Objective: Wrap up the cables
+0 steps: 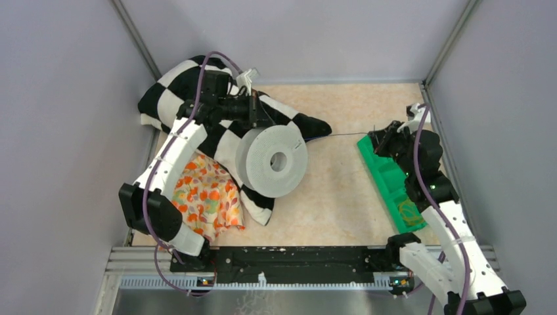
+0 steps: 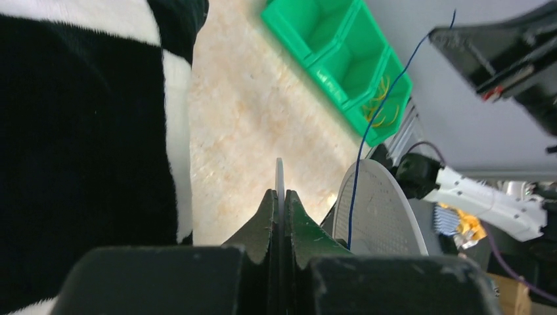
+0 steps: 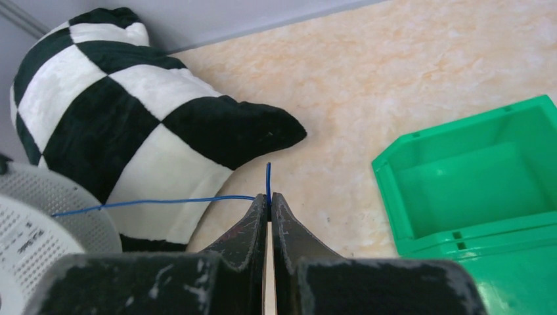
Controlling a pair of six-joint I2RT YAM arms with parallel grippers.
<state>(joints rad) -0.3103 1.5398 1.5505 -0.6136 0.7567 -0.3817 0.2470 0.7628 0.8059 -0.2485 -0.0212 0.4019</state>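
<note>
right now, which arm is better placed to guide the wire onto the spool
Right: the right end effector is shut on the wire, which runs straight to the spool. The left end effector is busy clamping the spool's rim.

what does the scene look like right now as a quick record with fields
left end effector: shut on the rim of the white spool
right end effector: shut on the thin blue wire
wire path: stretched from spool to right end effector
green bin: right side, yellow rubber bands in one compartment
cloths: checkered cloth at left by the spool, floral cloth nearer the arm bases
</note>
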